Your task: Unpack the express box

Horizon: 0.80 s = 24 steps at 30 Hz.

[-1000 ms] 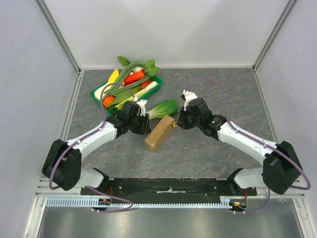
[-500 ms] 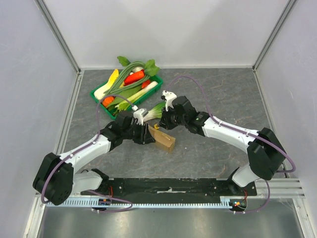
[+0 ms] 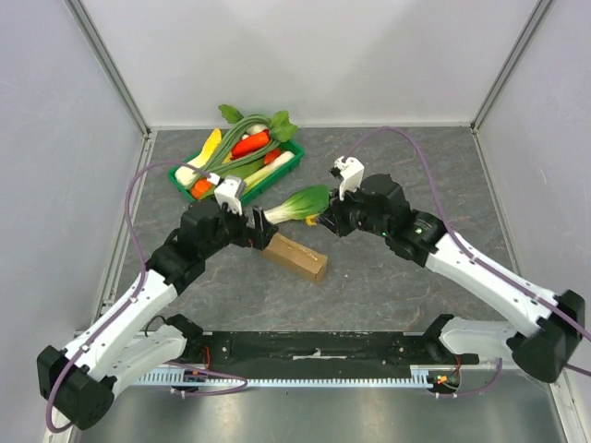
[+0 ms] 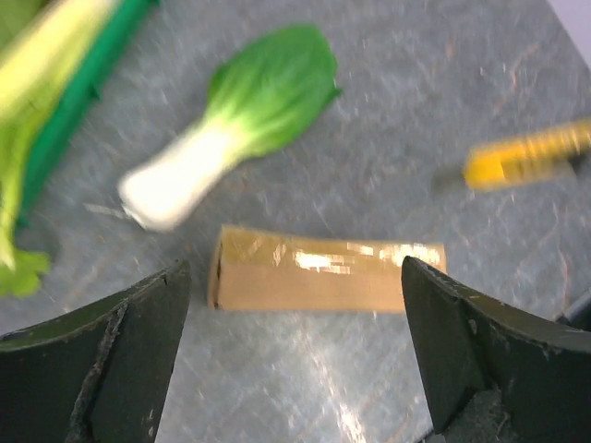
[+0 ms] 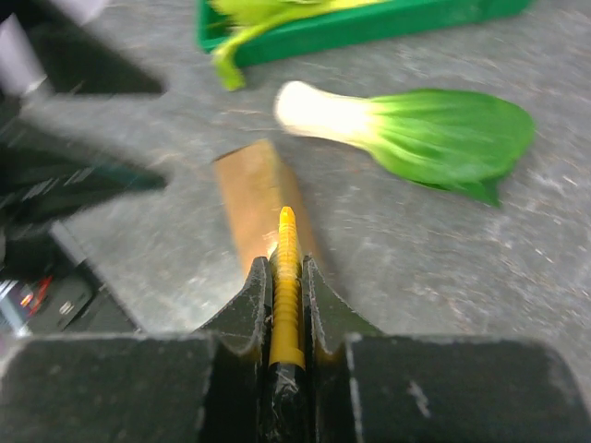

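The express box (image 3: 295, 258), a flat brown taped carton, lies on the grey table. My left gripper (image 3: 259, 230) hovers just beyond its left end, open, with nothing between its fingers. In the left wrist view the box (image 4: 328, 269) lies crosswise between and beyond the wide jaws of the left gripper (image 4: 294, 277). My right gripper (image 3: 325, 220) is above and right of the box, shut on a yellow ribbed cutter (image 5: 287, 277). The cutter's tip points at the box (image 5: 263, 198) from above.
A bok choy (image 3: 297, 203) lies on the table just behind the box, between the two grippers. A green tray (image 3: 175, 173) piled with vegetables stands at the back left. Grey walls enclose the table on three sides.
My left gripper has let go of the box, opened wide and risen. My right gripper has risen with the cutter. The box now lies flat.
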Each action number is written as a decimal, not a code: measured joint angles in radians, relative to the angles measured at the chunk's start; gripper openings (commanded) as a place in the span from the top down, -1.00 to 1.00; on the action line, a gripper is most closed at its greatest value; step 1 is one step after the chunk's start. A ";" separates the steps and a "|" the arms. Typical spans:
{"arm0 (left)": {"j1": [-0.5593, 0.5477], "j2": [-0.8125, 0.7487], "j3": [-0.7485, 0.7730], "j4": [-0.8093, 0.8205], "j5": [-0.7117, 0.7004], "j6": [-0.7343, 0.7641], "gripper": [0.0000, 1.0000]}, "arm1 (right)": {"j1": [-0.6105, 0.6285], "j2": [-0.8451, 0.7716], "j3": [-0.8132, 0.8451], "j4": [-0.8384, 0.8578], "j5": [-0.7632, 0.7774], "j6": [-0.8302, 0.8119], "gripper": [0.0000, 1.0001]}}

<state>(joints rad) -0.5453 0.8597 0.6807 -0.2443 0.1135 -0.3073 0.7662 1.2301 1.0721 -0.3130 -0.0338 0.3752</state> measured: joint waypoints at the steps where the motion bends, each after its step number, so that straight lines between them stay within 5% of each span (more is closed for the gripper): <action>1: 0.000 0.008 0.036 -0.007 -0.019 0.013 -0.99 | 0.005 -0.033 -0.002 -0.006 -0.048 -0.021 1.00; 6: 0.003 0.173 0.229 -0.005 -0.029 0.053 -0.97 | 0.113 -0.114 -0.079 -0.016 -0.192 -0.101 1.00; 11: 0.007 0.353 0.347 -0.014 -0.002 0.075 -0.48 | 0.202 -0.069 -0.189 -0.017 -0.203 -0.103 1.00; 24: -0.042 0.520 0.301 -0.038 0.161 0.085 -0.47 | 0.212 -0.043 -0.286 0.035 0.148 -0.026 1.00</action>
<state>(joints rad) -0.5877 1.3796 0.9821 -0.2825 0.2749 -0.2226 0.9779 1.1870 0.7856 -0.2783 0.1146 0.3496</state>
